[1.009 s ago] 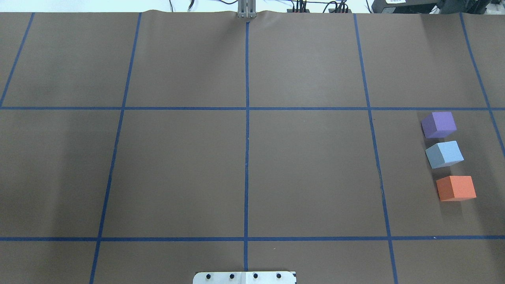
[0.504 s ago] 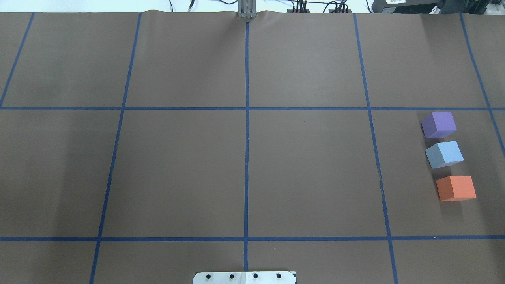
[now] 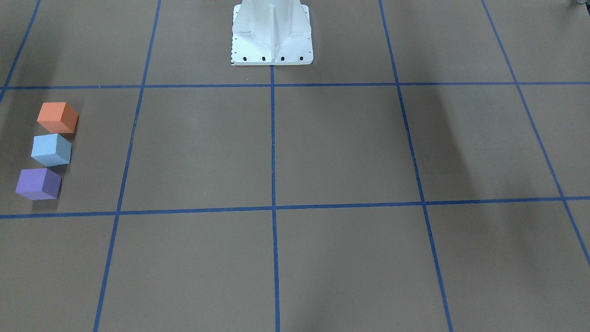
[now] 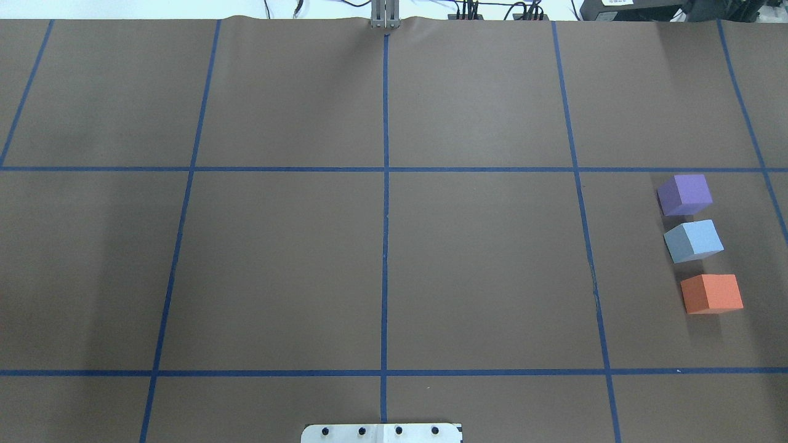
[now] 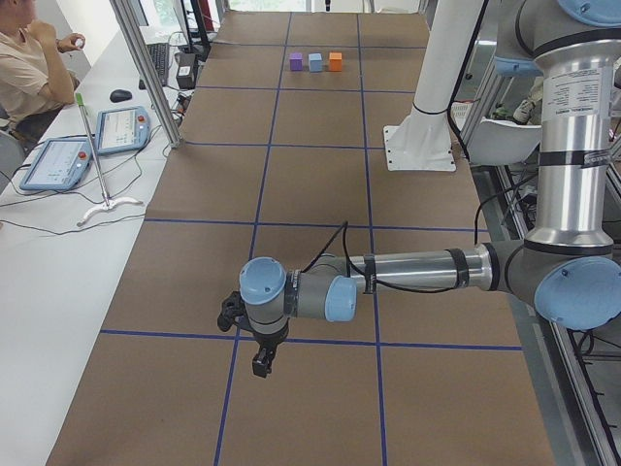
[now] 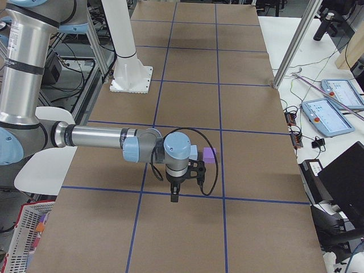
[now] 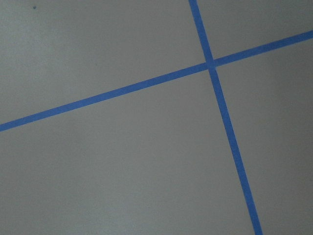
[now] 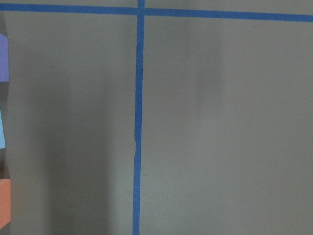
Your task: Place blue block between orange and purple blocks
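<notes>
Brown table (image 4: 277, 264) — blue tape grid (image 4: 385, 246), white desk (image 5: 49, 277)

No text, brand or number can be read anywhere. The white label (image 4: 617, 2) on the black device (image 4: 646, 8) is too small to make out, and so are the tablet screens (image 6: 322, 117)

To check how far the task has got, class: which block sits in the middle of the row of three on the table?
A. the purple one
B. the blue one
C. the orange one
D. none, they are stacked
B: the blue block lies between the purple block and the orange block.
</notes>
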Motion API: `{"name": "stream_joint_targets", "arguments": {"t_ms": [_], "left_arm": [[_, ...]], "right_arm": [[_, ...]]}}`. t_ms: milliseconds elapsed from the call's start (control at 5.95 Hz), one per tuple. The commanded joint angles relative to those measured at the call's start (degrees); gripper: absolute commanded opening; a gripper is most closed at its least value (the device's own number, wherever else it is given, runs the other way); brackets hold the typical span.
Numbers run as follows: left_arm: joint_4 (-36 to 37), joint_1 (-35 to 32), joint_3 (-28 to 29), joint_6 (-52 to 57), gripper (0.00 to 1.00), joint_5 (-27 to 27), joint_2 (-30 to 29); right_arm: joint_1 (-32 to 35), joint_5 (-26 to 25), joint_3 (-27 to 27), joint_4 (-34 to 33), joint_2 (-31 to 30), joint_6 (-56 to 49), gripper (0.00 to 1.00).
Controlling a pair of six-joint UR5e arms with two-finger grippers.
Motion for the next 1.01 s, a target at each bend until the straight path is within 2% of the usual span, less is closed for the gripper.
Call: {"name": "stream_joint_targets", "arguments": {"t_ms": [0, 673, 841], "left_arm": [[0.02, 0.00, -0.02, 0.01, 1.00, 0.07, 0.08], [0.02, 0.00, -0.02, 0.01, 1.00, 0.07, 0.08], [0.02, 0.00, 0.15, -0.07, 1.00, 0.07, 0.08]], "right_arm": [[0.00, 0.25, 0.25, 0.24, -0.05, 0.05, 1.00], [-0.18, 0.43, 0.51, 0.33, 0.21, 0.14, 1.00], [-0.18, 0.51, 0.43, 2.24, 0.21, 0.14, 1.00]]}}
